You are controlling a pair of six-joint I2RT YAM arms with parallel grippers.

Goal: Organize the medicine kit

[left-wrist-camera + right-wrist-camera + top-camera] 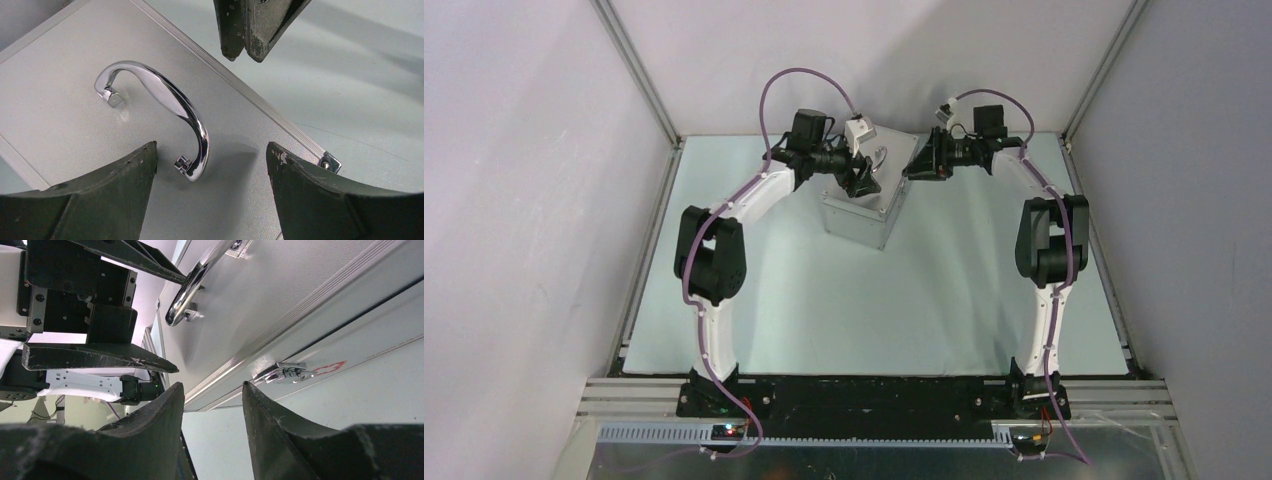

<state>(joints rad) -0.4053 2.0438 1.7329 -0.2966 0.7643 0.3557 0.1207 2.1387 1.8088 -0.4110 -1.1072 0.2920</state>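
The medicine kit (862, 212) is a silver case standing at the back middle of the table with its lid shut. My left gripper (861, 180) hovers open over the lid, its jaws astride the near end of the chrome handle (165, 97) without touching it; in the left wrist view the gripper (212, 160) holds nothing. My right gripper (917, 164) is at the case's right side, open and empty. In the right wrist view the gripper (212, 387) sits just off the lid's edge, near the front latch (285, 373) and a small red mark (330, 367).
White enclosure walls and aluminium posts (639, 75) surround the pale mat (874, 310). A black base rail (874, 395) runs along the near edge. A corner latch (330, 162) sticks out from the case's edge. The left gripper's fingers (100, 357) show close to the right gripper.
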